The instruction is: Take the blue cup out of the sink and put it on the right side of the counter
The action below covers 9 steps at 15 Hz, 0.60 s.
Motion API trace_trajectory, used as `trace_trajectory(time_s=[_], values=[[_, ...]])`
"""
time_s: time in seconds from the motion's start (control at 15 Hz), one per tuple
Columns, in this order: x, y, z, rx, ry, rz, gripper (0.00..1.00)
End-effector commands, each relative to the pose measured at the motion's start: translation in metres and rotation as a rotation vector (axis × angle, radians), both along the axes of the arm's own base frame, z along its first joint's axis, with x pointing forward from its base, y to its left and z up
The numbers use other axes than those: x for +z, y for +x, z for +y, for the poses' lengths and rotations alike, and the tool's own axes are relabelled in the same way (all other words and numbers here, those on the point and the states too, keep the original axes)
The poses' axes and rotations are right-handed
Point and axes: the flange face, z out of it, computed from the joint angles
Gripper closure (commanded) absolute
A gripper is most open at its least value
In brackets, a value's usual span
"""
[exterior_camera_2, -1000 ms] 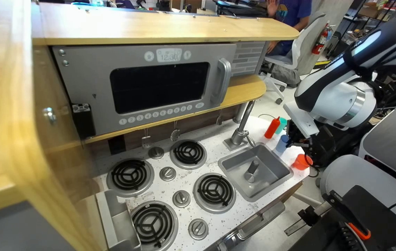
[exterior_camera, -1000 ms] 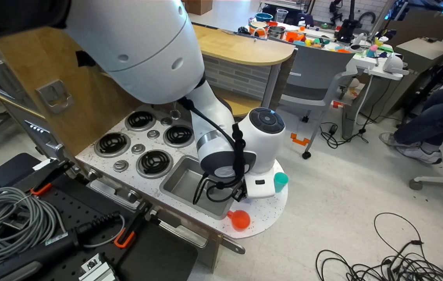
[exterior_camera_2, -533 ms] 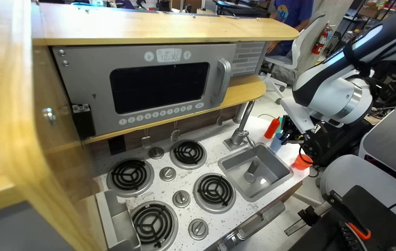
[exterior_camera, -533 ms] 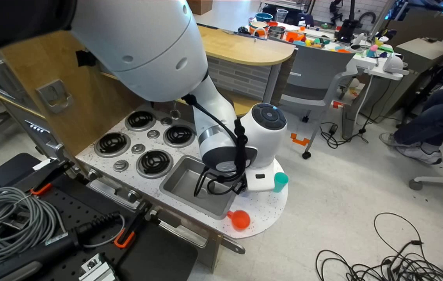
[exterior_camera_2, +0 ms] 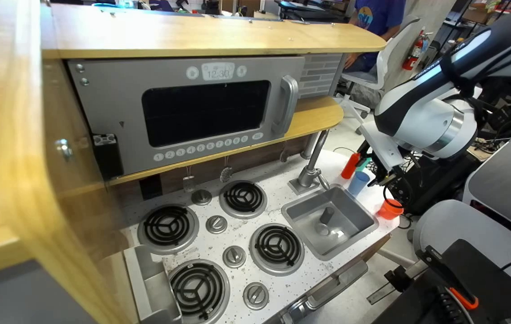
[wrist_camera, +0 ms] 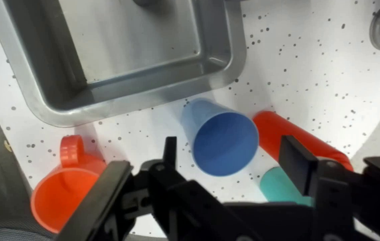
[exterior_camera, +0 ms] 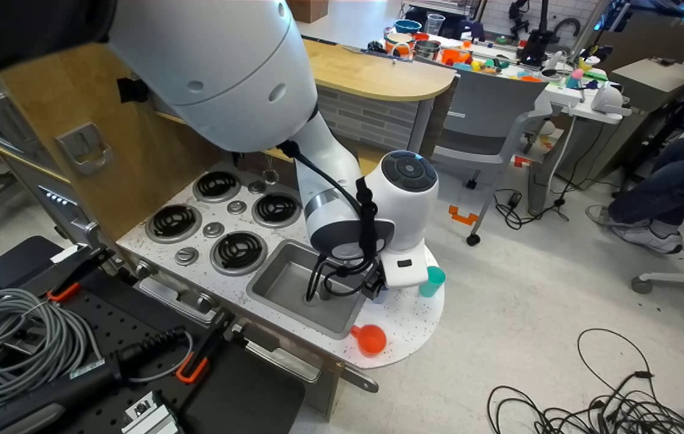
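I held my fingers point(wrist_camera: 293, 160) wide apart, gripping nothing, presumably because the handleless blue cup point(wrist_camera: 225, 144) already stood upright on the counter point(wrist_camera: 149, 130), just beside the sink point(wrist_camera: 143, 98), out of it as asked.

Bright indoor light throughout, seems to fall from above. In the wrist view the counter point(wrist_camera: 320, 73) reads pale, specks mostly clear; faint, soft-edged shadows beside the blue cup point(wrist_camera: 225, 144) and the orange cup point(wrist_camera: 64, 194). Sheen along the rim of the sink point(wrist_camera: 143, 100). The gripper point(wrist_camera: 231, 155) sits close to the lens: dark, blurry (rest of that view passably sharp). In an exterior view the floor point(exterior_camera: 486, 313) carries a broad pale glare. In an exterior view the wooden shelf point(exterior_camera_2: 192, 33) shines near-white toward its left; wooden panel point(exterior_camera_2: 25, 202) soft; small glint inside the sink.
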Motion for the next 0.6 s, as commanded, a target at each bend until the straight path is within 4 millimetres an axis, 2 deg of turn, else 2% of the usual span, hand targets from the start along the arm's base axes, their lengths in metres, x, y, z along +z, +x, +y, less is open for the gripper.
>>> trace_trajectory(time_s=[0.0,0.27,0.53], values=[[0.018,0.011,0.007,0.048,-0.047,-0.073,0.0],[0.041,0.021,0.022,0.105,-0.053,-0.135,0.0],[0.071,0.017,0.049,0.3,0.037,-0.035,0.0]])
